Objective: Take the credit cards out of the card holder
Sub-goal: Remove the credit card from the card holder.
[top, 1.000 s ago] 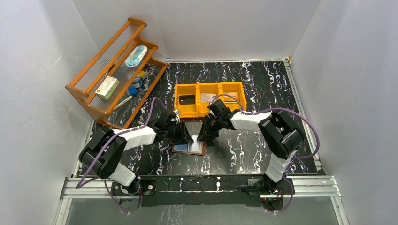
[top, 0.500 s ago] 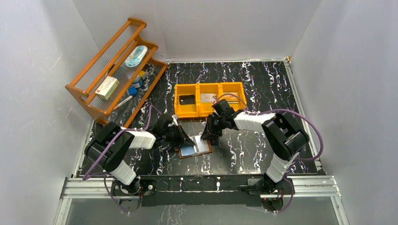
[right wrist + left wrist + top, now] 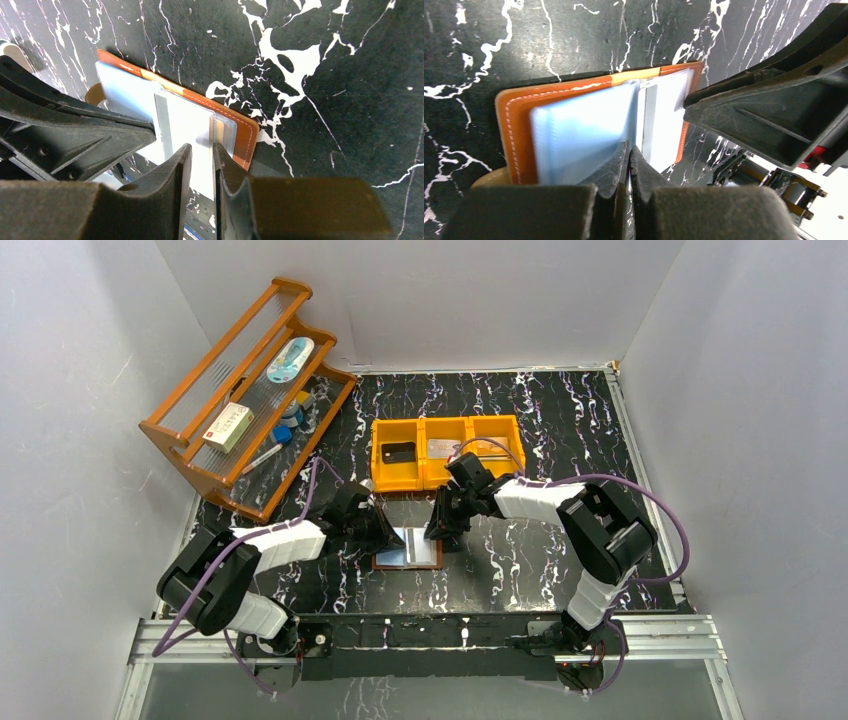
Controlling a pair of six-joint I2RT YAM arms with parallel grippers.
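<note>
The brown card holder [image 3: 408, 552] lies open on the black marbled table, its pale-blue clear pockets facing up. It also shows in the left wrist view [image 3: 514, 125] and the right wrist view [image 3: 245, 135]. A silvery-grey credit card [image 3: 185, 125] sits in its right half pocket [image 3: 664, 120]. My left gripper [image 3: 385, 533] is shut, its tips [image 3: 629, 148] pinching a thin clear pocket leaf at the fold. My right gripper [image 3: 440, 530] hovers at the holder's right side, jaws a narrow gap apart [image 3: 202, 147] over the card, holding nothing.
An orange three-compartment bin [image 3: 446, 472] stands just behind the holder, with a black card [image 3: 398, 452], a silvery card [image 3: 445, 447] and a tan card [image 3: 490, 447] inside. A wooden rack [image 3: 250, 390] with a white-and-red box [image 3: 227, 426] stands at back left.
The holder was tilted and turned half a second ago; it now lies flat and square again. My left arm moved in to the right and went back out left. My right gripper stayed near the holder's right edge.
</note>
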